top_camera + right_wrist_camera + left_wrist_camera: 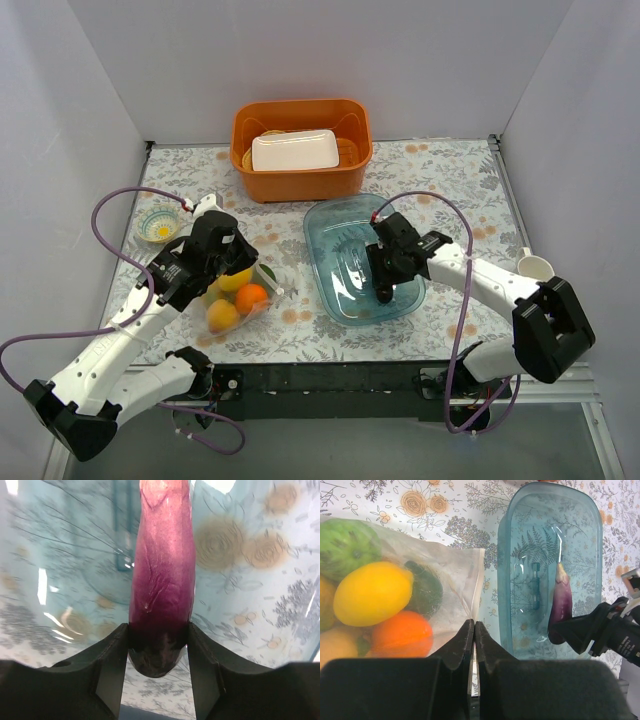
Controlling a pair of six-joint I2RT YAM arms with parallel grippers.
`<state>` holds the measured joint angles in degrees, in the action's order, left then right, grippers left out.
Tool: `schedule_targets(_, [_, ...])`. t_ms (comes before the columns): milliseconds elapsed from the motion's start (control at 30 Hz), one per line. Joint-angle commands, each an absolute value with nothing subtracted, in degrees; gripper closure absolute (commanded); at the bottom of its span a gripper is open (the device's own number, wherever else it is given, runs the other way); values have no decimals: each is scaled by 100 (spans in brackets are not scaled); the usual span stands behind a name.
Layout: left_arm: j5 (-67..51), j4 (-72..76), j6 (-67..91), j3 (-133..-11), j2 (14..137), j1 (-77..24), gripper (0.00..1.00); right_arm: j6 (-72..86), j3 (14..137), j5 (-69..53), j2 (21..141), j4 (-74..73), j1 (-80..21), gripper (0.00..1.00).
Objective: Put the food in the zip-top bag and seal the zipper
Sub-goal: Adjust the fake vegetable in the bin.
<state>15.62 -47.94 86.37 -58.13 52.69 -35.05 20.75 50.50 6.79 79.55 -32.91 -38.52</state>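
From my seat the left jaws are pressed flat together, with a sliver of whitish film caught between them at the corner of the bag (460,575). The bag lies on the flowered tabletop (450,180) in front of the left arm (120,350), just beside the blue tray (330,230).

Through the crinkly plastic I count a lemon (372,592), an orange (402,634), a pale green fruit (347,545) and a darker green one (427,590) behind the lemon. A second yellow piece (337,647) shows at the lower left edge. The whitish strip (476,587) along the bag's edge runs down toward the jaws. I cannot tell from here whether it is pressed closed.

The right arm (490,280) reaches into the blue tray. Its jaws are partly drawn in and sit against both sides of the eggplant (162,580), holding it at its rounded purple end. The tan stem end points away from the wrist. The eggplant is inside the tray, well apart from the bag, and I cannot tell whether it touches the tray floor.

At the back stands an orange tub (300,180) with a white tray (293,150) inside. A small patterned bowl (158,223) sits at the left and a white cup (533,266) at the right edge.
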Motion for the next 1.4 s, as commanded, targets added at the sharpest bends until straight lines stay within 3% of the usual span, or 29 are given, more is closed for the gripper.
schedule_targets(0, [1512, -4650, 8657, -5827, 5194, -3524, 100, 2092, 5484, 220, 7901, -2734, -3832, 54])
schedule_targets(333, [1556, -4772, 8622, -5871, 5124, -3524, 100, 1820, 6283, 211, 9245, -2566, -3902, 52])
schedule_targets(767, [1582, -4799, 8640, -5871, 5071, -3524, 100, 1705, 6566, 571, 9501, -2769, -3929, 31])
schedule_targets(1367, [1591, -4816, 8622, -5889, 5106, -3524, 100, 1688, 6064, 167, 9272, -2189, -3920, 34])
